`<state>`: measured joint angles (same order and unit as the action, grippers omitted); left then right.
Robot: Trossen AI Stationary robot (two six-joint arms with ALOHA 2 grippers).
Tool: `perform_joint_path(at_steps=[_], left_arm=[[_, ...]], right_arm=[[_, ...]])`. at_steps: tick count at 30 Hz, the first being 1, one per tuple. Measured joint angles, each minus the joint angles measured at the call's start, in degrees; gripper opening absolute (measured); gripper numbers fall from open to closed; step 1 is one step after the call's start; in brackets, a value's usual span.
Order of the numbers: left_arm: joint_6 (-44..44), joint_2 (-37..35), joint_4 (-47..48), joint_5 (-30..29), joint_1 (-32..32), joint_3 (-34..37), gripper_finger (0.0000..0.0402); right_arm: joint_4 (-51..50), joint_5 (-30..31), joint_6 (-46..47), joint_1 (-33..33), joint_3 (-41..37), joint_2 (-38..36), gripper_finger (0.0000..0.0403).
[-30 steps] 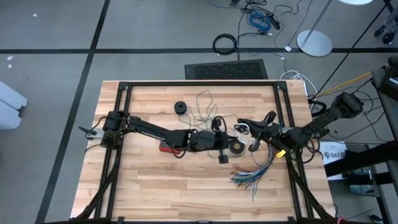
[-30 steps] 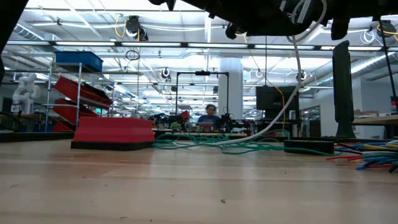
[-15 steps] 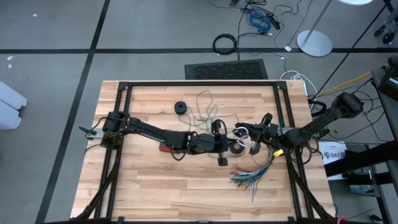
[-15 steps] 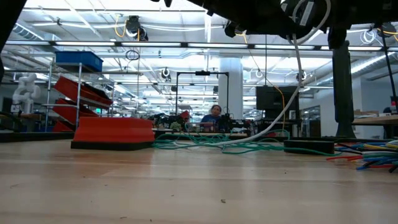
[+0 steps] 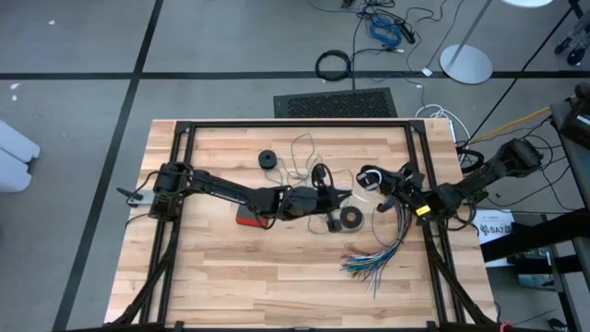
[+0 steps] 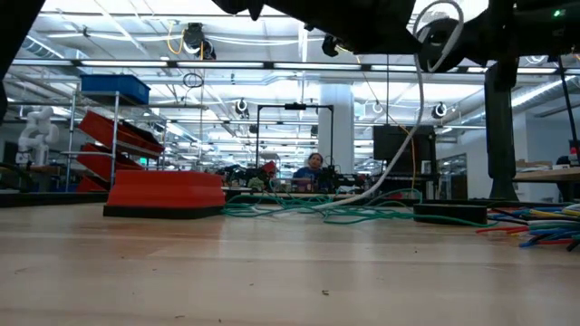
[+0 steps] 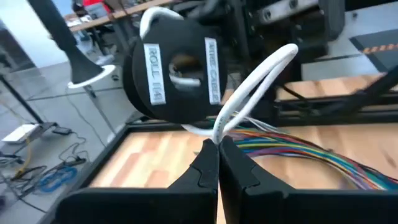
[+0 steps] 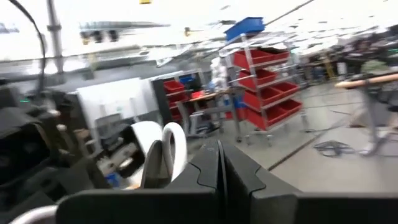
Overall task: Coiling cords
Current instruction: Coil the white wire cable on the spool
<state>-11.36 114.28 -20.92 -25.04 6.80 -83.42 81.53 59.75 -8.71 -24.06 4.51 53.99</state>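
Left gripper [image 5: 348, 193] over the middle of the tabletop [image 5: 212, 267], jaws pressed together on a doubled loop of the white cord [image 7: 249, 87]. In the left wrist view, loop rising from the closed tips toward a round black-and-white spool [image 7: 177, 71] held up just ahead, the white cord wound around it. Right gripper [image 5: 387, 187] close by on the right half of the tabletop, jaws closed, spool [image 5: 369, 177] at its tips; exact hold not clear from above. In the right wrist view, closed fingers [image 8: 217, 168] with a white loop [image 8: 168, 149] just beside them.

From the low view, white cord [image 6: 403, 145] hanging down from the arms overhead and trailing onto the tabletop among the teal-green cord [image 6: 299, 210]. Teal-green cord [image 5: 302, 159] lying in loose loops toward the far middle of the tabletop, untouched.

Red block [image 5: 247, 219] partly under the left arm. Small black roll [image 5: 268, 159] near the far edge, well apart from both grippers. Flat black ring [image 5: 350, 218] just in front of the left gripper. Fanned bundle of coloured wires [image 5: 373, 258] on the near right part of the tabletop. Person [image 6: 313, 167] seated far back in the room.
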Motion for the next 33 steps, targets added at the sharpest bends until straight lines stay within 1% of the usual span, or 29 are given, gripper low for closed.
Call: perform_joint_path(at_steps=[3,5,9,14,17,20,25,33], left_arm=[[-1.2,0.0,-0.9,-0.2,-1.2,0.0,0.0000],[-2.0,0.0,-1.1,-0.4,-1.9,0.0,0.0000],[-3.3,0.0,-1.7,-0.7,-3.3,0.0,0.0000],[-5.7,0.0,-3.2,-0.9,-4.9,0.0,0.0000],[-7.3,0.0,-4.3,-1.0,-5.5,0.0,0.0000],[-10.1,0.0,-4.7,-2.7,-5.7,0.0,0.0000],[-15.1,0.0,-5.9,-6.9,-5.6,0.0,0.0000],[-18.6,0.0,-5.4,-12.7,-5.5,0.0,0.0000]], right_arm=[[3.6,-0.2,0.3,3.5,0.0,1.7,0.0000],[5.8,-1.3,1.0,6.0,0.0,2.8,0.0000],[7.9,-2.0,4.8,10.9,0.0,4.8,0.0000],[7.9,-7.2,12.9,17.1,1.2,7.5,0.0000],[7.8,-10.0,14.3,19.8,3.7,9.4,0.0000],[7.5,-11.8,14.9,21.3,6.2,11.5,0.0000],[5.2,-12.2,16.1,23.0,9.0,14.7,0.0000],[5.2,-11.8,20.0,23.7,9.5,18.4,0.0000]])
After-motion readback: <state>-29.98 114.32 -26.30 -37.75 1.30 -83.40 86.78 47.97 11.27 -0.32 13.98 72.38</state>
